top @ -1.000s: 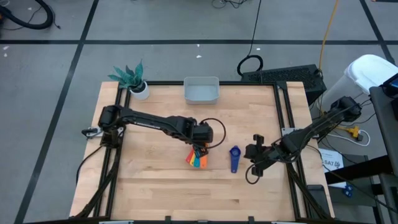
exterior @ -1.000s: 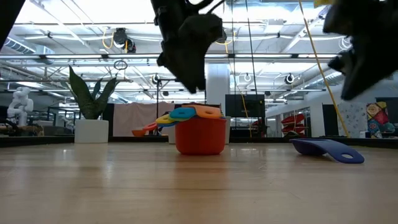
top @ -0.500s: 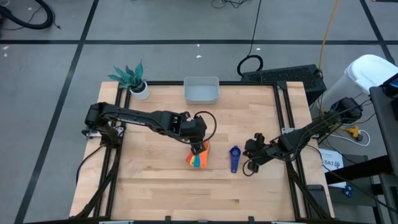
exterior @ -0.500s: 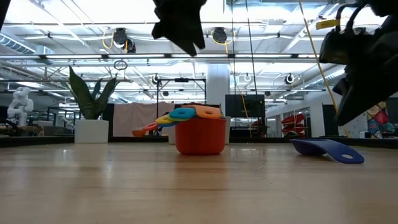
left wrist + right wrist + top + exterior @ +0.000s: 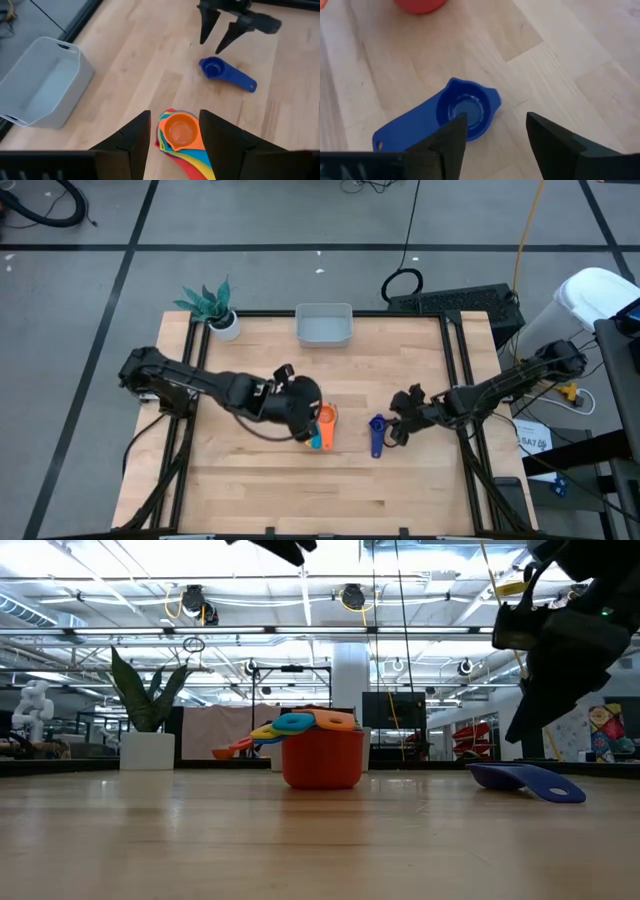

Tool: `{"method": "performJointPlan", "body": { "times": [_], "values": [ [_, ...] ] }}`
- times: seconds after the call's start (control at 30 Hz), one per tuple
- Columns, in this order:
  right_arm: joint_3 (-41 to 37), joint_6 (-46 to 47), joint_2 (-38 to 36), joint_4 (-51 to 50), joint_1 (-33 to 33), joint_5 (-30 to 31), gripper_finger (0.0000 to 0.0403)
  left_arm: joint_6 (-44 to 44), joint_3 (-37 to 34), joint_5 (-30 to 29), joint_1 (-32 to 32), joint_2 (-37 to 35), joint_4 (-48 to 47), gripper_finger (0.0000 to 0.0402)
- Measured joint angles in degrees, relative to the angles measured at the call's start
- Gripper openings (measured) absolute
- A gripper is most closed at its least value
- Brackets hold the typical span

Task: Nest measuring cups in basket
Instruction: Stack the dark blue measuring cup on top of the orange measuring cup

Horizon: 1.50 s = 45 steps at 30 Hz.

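Nested stack of plastic measuring cups [image 5: 322,426], orange on top, sits at frame centre on wooden desk [image 5: 250,490]. Left end effector [image 5: 307,417] above stack, fingers apart, empty. Dark blue plastic cup [image 5: 376,435] lies alone right of centre; right end effector [image 5: 400,423] just beside it, fingers apart. Pale grey-blue plastic basket [image 5: 323,326] at desk's upper edge, well apart.

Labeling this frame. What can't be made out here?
- Nested measuring cups: high view, left arm covers part of the stack; the count is unclear in every view.
- Left gripper: low view, cut off by the top edge.
- Basket: not visible in the low view.
- Dark blue cup: low view, bowl unseen from table height.
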Motion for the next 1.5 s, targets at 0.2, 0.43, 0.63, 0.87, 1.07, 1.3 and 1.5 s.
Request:
{"method": "performJointPlan", "body": {
  "times": [0.2,0.43,0.63,0.87,1.07,1.3,1.5],
  "values": [
    [0.0,-1.8,0.2,0.1,-2.8,-2.9,0.0184,-2.0,0.0,-5.1,-3.5,0.0,0.0,0.0173],
    [0.0,-4.8,2.8,0.5,-5.7,-6.4,0.0170,-4.5,0.0,-6.8,-6.2,0.0,-0.1,0.0172],
    [0.0,-5.9,6.9,1.7,-7.1,-9.0,0.0169,-5.9,0.0,-8.6,-8.2,0.0,-0.2,0.0172],
    [0.1,-6.1,10.0,7.5,-7.4,-11.9,0.0169,-6.0,0.0,-9.6,-9.6,0.0,-0.3,0.0172],
    [0.1,-5.9,7.8,5.0,-7.5,-12.3,0.0169,-6.9,0.0,-9.6,-9.6,0.0,-2.7,0.0172],
    [0.1,-5.7,3.8,4.6,-7.5,-12.3,0.0169,-8.1,0.0,-10.1,-9.6,0.1,-3.7,0.0172],
    [0.1,-5.3,3.9,5.3,-7.5,-12.0,0.0169,-8.4,-0.1,-10.3,-9.6,0.1,-3.7,0.0172]
  ]
}}
